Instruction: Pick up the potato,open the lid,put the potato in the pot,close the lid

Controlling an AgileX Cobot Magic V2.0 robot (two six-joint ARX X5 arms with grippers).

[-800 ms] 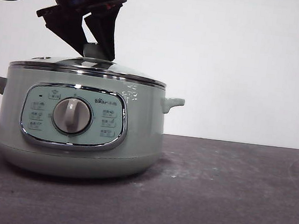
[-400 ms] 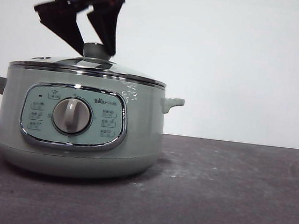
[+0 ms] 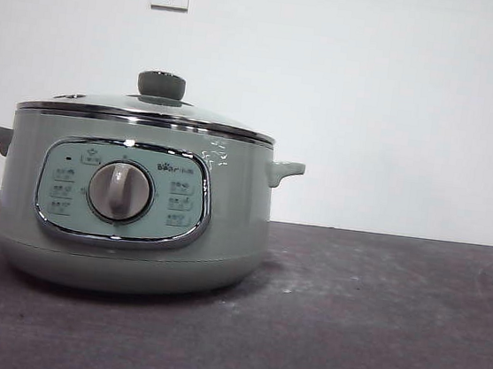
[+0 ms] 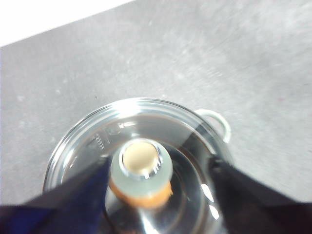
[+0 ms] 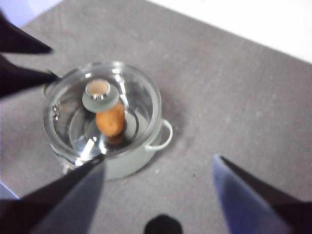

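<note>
Left wrist view: the left end effector point(image 4: 158, 195) hangs above the pot with its two black jaws spread wide and nothing between them; the knob point(image 4: 141, 165) sits in the gap below, near the lower centre of the frame, untouched. In the right wrist view the right end effector point(image 5: 158, 195) is likewise wide open and empty, higher up and off to one side, with the other arm's dark jaws showing at the upper left edge of that frame.

Outward from the jaws, the lid point(image 3: 148, 107) lies seated on the pot point(image 3: 236, 201), chrome rim on chrome rim. Through the glass the potato point(image 5: 109, 122) shows inside the pot, lying under the knob, left of centre in the right wrist frame. In the front view the pot stands at the left of the frame on the dark worktop point(image 3: 373, 324), dial facing the camera, with only a black tip at the top edge.

As things lie, every step of the task looks done.

On handling: the lid is probably stiff, fairly heavy for its size, smooth and breakable, so the knob is the only sound place to grip it, jaws closing across its waist. The potato looks firm and slightly rough, easy to pinch across its short width.
</note>
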